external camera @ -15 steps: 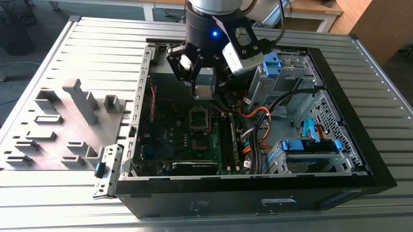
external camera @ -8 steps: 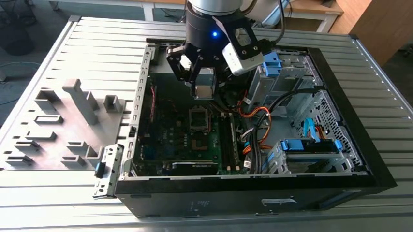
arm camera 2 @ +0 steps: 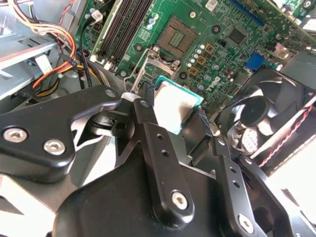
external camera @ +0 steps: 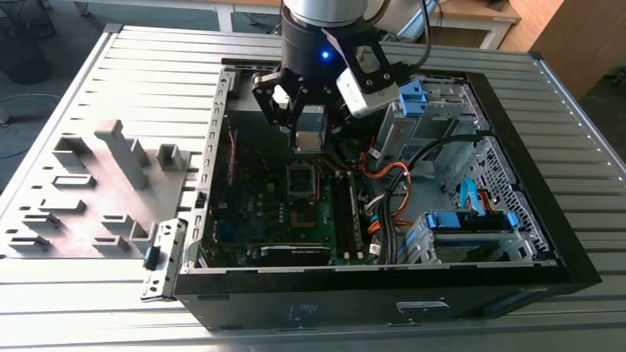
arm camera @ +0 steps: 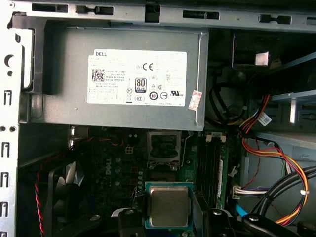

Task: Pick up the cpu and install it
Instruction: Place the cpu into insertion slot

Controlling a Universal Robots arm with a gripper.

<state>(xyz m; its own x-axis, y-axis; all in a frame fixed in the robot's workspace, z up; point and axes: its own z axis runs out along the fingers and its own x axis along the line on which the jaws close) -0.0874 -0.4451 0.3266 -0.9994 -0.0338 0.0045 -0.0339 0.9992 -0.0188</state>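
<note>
I have the cpu in the gripper; its fingers are drawn in narrow on two opposite edges of the chip, so I judge the pick-up part of the job done. The chip hangs in the air over the open computer case, above the motherboard and clear of it. In the first wrist view it sits roughly level between the fingers with its silver metal top facing the camera. The socket lies on the board between the chip and the grey power supply. The socket looks bare to me, with nothing seated in it, and its frame seems to stand open, though I cannot make out the latch for certain. In the second wrist view the black fan is near the gripper, off to one side of the chip. The install is what is left: the chip is not yet in the socket and touches nothing but the fingers. I put the task at about midway
</note>
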